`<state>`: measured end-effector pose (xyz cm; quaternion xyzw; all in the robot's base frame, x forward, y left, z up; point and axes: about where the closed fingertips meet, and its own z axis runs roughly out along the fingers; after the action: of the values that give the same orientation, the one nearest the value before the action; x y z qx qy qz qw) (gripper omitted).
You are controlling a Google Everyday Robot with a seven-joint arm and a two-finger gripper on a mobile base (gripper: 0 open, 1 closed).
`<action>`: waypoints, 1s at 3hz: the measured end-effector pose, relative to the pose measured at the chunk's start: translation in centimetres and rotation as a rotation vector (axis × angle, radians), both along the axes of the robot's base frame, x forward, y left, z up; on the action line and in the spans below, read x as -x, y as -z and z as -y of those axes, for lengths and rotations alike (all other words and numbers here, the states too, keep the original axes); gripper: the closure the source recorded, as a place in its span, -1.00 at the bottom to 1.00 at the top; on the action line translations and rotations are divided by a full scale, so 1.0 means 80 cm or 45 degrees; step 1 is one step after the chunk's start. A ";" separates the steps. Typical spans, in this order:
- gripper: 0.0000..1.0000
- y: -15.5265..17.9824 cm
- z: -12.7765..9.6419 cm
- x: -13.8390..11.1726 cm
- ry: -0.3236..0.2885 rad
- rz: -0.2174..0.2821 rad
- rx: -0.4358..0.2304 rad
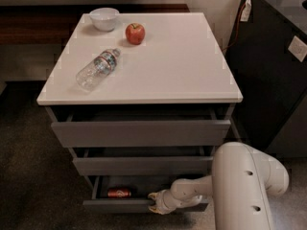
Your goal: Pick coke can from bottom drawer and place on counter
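Smooth off-white shell all over the arm [244, 186]. Fat, rounded upper part with small dark round holes down its side, narrowing to a slimmer jointed forearm. Ends in a small pale hand [153, 201] at the front edge of the bottom drawer [115, 206], right of its middle.
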<state>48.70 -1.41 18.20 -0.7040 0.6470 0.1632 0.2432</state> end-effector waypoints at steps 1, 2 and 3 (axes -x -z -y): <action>1.00 0.000 0.002 0.000 0.000 0.000 0.000; 1.00 0.000 0.002 0.000 -0.001 0.000 0.000; 1.00 -0.006 -0.021 0.044 -0.070 -0.070 -0.050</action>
<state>45.15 0.28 18.69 -0.7118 0.6305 0.2018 0.2345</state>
